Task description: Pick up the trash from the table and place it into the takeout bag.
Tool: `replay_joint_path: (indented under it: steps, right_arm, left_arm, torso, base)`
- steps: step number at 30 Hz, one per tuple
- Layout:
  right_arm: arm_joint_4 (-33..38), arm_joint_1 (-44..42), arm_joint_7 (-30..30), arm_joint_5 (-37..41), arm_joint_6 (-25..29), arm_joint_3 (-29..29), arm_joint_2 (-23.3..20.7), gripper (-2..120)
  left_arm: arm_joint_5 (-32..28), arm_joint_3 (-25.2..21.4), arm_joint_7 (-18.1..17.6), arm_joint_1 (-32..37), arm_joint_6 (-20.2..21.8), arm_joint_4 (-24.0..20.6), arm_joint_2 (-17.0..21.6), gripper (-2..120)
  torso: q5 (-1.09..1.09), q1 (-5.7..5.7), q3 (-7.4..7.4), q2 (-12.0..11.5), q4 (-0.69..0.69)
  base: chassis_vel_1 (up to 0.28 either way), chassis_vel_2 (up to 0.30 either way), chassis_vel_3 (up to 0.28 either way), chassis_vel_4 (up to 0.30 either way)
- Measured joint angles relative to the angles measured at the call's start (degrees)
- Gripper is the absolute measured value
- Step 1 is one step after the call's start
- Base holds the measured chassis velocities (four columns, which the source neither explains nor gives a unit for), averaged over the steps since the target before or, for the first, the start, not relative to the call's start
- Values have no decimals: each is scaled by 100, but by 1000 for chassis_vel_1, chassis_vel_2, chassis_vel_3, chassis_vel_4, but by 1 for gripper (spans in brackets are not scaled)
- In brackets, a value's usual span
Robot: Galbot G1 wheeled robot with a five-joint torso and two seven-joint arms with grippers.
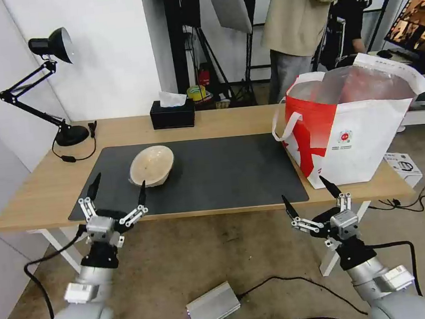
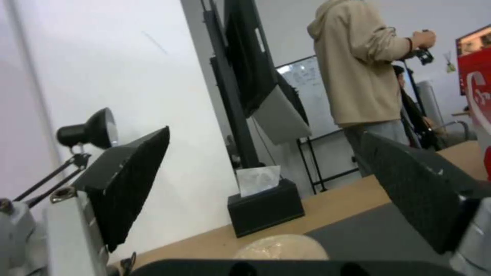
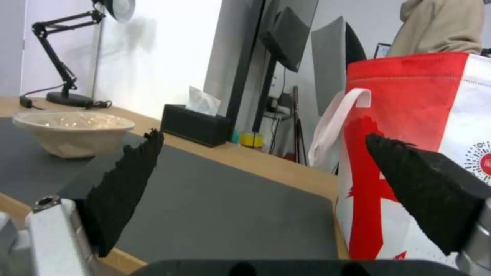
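beige bowl (image 1: 152, 165), dark grey mat (image 1: 224, 173), red-and-white takeout bag (image 1: 355, 135)

Both arms reach forward and up from the bottom of the head view, wrists raised. The left gripper (image 1: 117, 189) holds its black fingers spread wide, tips pointing up (nothing between them). The right gripper (image 1: 310, 191) is spread the same way, also empty.

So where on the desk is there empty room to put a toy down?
The dark mat is bare between the beige bowl and the takeout bag. Bare wood also lies between the lamp and tissue box. The bag's end is crowded.
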Motion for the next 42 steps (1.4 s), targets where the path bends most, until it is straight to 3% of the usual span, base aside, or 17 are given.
replay_joint_path:
  steps: [8,23,32,38,42]
  right_arm:
    - [2,0,2,0,-1,0,0,100]
    - [3,0,6,0,-1,0,0,100]
    - [3,0,6,0,-1,0,0,100]
    - [3,0,6,0,-1,-1,0,100]
    - [3,0,6,0,0,-1,0,100]
  left_arm:
    - [-200,267,82,-805,248,448,781,100]
    - [-564,775,462,-1745,396,1102,1722,100]
    - [-613,1579,775,-2578,534,1544,2265,100]
    - [-615,2079,848,-3042,604,1792,2371,100]
    - [-583,2684,906,-3646,849,2066,2301,100]
  torso:
    - [-1,0,0,0,0]
    - [-1,0,0,0,0]
    - [0,0,0,0,0]
    - [0,1,0,0,1]
    - [0,1,0,0,0]
  base:
    - [0,0,0,0]
    - [0,0,0,0]
    - [0,0,0,0]
    - [0,0,0,0]
    - [0,0,0,0]
